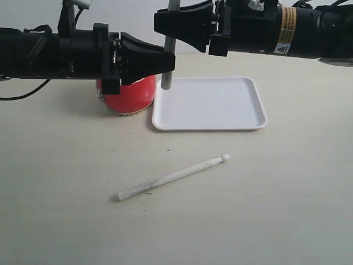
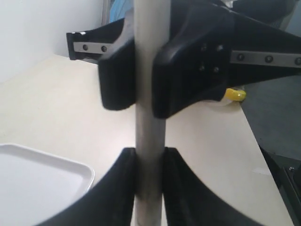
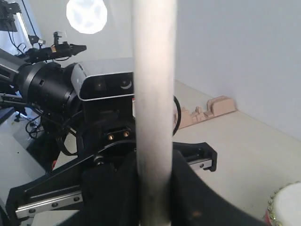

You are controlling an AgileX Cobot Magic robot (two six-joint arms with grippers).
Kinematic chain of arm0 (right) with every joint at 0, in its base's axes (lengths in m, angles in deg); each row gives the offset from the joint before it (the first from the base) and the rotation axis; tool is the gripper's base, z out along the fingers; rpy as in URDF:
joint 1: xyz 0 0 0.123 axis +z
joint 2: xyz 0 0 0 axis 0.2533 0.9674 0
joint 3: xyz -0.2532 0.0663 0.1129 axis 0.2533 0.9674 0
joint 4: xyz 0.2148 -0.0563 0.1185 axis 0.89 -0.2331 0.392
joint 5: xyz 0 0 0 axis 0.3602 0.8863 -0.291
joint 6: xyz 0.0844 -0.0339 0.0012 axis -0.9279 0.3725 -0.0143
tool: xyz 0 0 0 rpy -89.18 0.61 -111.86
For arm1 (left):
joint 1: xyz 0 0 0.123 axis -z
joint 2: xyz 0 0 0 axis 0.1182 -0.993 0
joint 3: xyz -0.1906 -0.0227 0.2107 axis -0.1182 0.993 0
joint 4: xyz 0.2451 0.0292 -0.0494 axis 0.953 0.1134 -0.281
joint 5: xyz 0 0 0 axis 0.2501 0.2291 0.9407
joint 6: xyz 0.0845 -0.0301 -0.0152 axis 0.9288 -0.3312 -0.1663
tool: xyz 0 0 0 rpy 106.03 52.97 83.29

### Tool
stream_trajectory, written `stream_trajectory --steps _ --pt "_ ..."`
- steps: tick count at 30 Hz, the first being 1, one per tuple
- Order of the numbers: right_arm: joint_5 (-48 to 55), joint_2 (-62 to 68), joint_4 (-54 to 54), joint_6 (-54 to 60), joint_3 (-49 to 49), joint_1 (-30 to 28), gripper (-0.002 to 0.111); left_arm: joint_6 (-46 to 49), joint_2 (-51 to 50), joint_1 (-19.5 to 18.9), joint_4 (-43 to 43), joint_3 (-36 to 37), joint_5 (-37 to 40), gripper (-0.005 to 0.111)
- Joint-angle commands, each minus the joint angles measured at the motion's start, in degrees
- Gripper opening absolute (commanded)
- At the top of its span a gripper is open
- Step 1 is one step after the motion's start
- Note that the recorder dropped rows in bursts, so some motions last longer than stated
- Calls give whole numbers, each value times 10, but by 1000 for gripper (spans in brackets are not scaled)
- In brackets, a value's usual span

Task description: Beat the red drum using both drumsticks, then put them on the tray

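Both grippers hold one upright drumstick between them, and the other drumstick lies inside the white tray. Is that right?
Not quite. The other drumstick lies on the table in front of the white tray, not inside it, as the exterior view shows. The rest stands: the left gripper and the right gripper both hold one upright drumstick.

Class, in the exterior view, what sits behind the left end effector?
The red drum: only its glossy lower body shows. The left end effector, gripping an upright drumstick, covers its top, so the skin is hidden in that view.
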Motion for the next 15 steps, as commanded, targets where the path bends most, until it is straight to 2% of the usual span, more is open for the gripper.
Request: stream_trajectory --steps 1,9,12,15 --pt "13 -6 14 -10 -4 -2 0 4 0 4 2 -4 21 10" --pt "13 -9 14 -17 -4 -4 0 3 0 3 2 -4 20 63" --pt "13 -15 13 -53 -4 -16 0 -1 0 -2 2 -4 20 73" --pt "13 -30 1 -100 -4 -39 0 -3 0 -8 5 -4 9 76"
